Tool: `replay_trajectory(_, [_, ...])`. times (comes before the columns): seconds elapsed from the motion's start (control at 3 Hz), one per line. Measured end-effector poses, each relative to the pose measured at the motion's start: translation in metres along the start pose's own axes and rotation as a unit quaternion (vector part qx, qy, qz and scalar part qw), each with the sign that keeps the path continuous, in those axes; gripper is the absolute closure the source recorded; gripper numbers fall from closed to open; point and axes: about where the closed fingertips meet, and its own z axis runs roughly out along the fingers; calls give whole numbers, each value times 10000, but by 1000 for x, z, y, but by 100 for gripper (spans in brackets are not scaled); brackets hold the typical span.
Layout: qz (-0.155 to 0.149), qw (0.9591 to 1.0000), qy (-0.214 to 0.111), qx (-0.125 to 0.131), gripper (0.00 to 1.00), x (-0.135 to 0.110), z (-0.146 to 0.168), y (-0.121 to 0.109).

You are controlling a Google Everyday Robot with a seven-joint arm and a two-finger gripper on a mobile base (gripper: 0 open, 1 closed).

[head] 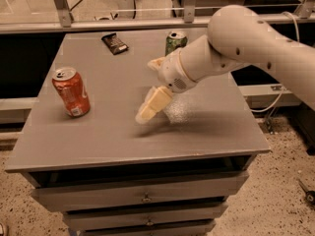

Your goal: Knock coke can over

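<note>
The coke can (pixel 72 92) stands upright near the left edge of the table (pixel 206 132), well apart from the gripper (pixel 151 106), which hangs low over the middle; it is set wide open. A good knock likely means sweeping left and striking high on the can's side, since a smooth, thin aluminium cylinder may just slide on the matt grey top if hit low

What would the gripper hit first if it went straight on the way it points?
Probably the tabletop: the gripper, over mid-table, points down and leftward in the picture, so its line seems to meet bare surface short of the coke can. Depth is unclear.
</note>
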Motion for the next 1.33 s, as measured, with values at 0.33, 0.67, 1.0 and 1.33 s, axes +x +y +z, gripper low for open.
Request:
replay_trajectory(0.33, [33, 9975, -701, -100, 0, -27, 39, -5])
replay_trajectory(0.67, [63, 9905, -1341, -285, 0, -60, 69, 0])
replay_trajectory(1.0, [70, 9803, -1894, -561, 0, -96, 91, 17])
replay_trajectory(1.33, [126, 9715, -2244, -757, 15, -121, 106, 33])
